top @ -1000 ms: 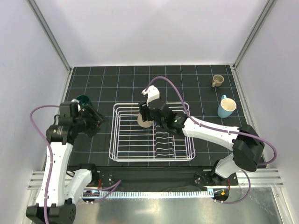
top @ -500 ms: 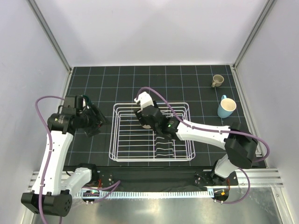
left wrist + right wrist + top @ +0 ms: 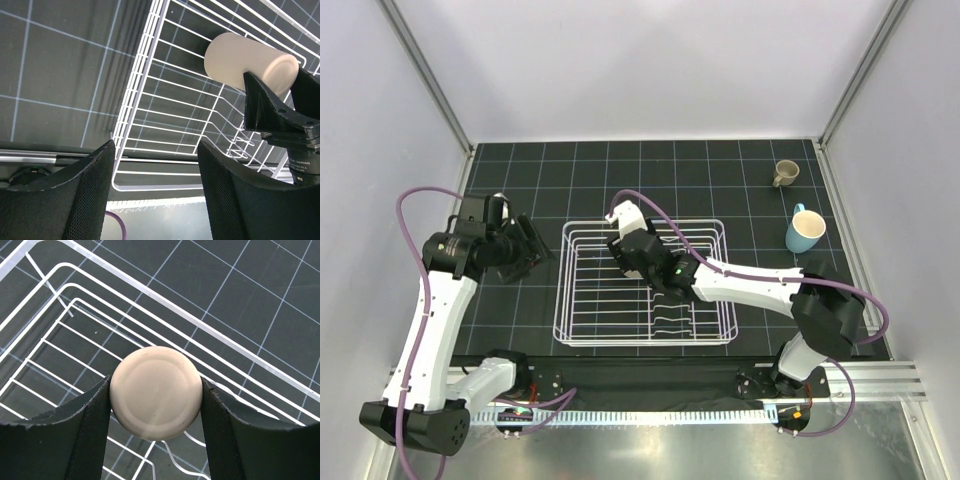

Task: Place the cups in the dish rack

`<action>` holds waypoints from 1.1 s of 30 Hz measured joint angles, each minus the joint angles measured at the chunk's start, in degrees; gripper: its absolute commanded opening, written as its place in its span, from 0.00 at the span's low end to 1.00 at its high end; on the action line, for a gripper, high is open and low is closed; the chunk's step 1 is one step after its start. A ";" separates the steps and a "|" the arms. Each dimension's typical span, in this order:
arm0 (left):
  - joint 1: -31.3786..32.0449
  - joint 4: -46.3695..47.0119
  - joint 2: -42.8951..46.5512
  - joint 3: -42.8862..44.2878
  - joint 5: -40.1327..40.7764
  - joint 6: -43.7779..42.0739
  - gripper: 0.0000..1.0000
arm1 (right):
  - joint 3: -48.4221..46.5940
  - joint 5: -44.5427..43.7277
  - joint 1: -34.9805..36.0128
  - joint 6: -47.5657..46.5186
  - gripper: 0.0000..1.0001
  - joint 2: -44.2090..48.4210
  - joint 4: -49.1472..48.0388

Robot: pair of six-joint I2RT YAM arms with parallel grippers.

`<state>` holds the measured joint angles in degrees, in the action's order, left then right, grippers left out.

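Note:
My right gripper (image 3: 156, 405) is shut on the beige handleless cup (image 3: 156, 392), its base facing the wrist camera, low inside the far-left part of the white wire dish rack (image 3: 227, 342). In the top view that gripper (image 3: 623, 252) covers the cup in the rack (image 3: 560, 300). The left wrist view shows the cup (image 3: 240, 60) lying tilted above the rack wires (image 3: 150, 100). My left gripper (image 3: 530, 258) is open and empty just left of the rack. A light blue mug (image 3: 805, 231) and a small tan mug (image 3: 785, 172) stand at the far right. The teal mug is hidden behind the left arm.
The wavy plate dividers (image 3: 675, 310) fill the rack's right half under the right forearm. The dark grid mat (image 3: 720, 170) ends at white walls behind and on both sides. A metal rail (image 3: 650, 410) runs along the near edge.
The right gripper has carried the beige cup lower into the rack. The left arm has turned almost in place, now covering the teal mug.

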<state>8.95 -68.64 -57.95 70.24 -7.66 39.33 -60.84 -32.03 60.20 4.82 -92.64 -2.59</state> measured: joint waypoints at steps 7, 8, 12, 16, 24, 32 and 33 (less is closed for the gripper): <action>0.04 -1.33 0.00 0.90 2.32 -0.46 0.66 | -0.50 0.39 0.00 0.87 0.47 0.00 1.18; 0.04 -1.55 0.00 1.49 2.69 -0.44 0.66 | -0.74 0.59 0.00 1.03 0.50 0.00 1.66; 0.04 -1.55 -0.20 3.67 3.74 -0.33 0.66 | -1.57 1.70 -0.20 1.66 0.52 0.00 3.67; 0.04 -1.46 -1.31 4.39 3.82 0.28 0.66 | -1.77 2.82 -0.22 2.03 0.52 0.00 4.24; 0.04 -1.49 -3.28 4.48 3.58 0.79 0.67 | -1.99 4.37 -0.22 3.69 0.87 0.00 5.29; 0.04 -0.92 -4.57 4.59 4.02 2.25 0.67 | -3.10 5.51 -0.22 3.58 1.00 0.11 13.27; 0.04 -0.79 -5.03 4.66 4.20 2.47 0.67 | -3.74 5.68 -0.22 3.69 1.00 0.31 14.71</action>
<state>8.99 -69.43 -62.98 74.89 -3.46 41.80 -64.58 -26.35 59.99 8.51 -92.33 12.12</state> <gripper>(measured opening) 0.669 0.996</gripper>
